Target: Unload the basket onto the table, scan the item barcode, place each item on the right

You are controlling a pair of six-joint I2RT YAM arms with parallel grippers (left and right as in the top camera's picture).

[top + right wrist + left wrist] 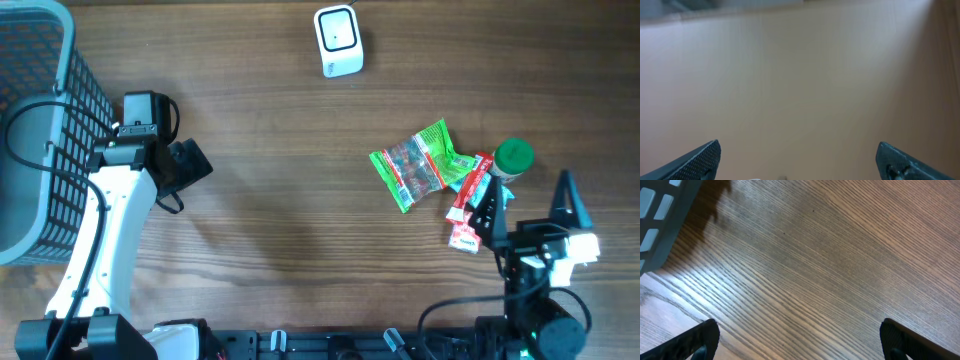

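Green crinkled foil marks the snack packet (418, 165), lying flat at about 3 o'clock on the table (300, 230), its printed face up. Against its 4 o'clock corner a thin teal wrapper (463, 178) and a narrow red sachet (466, 222) overlap, and a small bottle with a round green cap (513, 157) stands just beside them at 3 o'clock. At 5 o'clock from the pile the right gripper (528, 208) hovers with its dark, tapered fingers spread wide and nothing between them; one finger overlaps the sachet's edge from above, and whether it touches cannot be told. Its wrist view shows only a pale blurred surface between the ribbed tips. The scanner (338, 41), a white rounded block with a dark-framed window, sits well apart at 12 o'clock, bare wood grain between it and the packets. Far off at 9 o'clock the left gripper (188, 163) also stands wide and empty over streaked brown wood, next to a grey-blue plastic lattice basket (85, 95).
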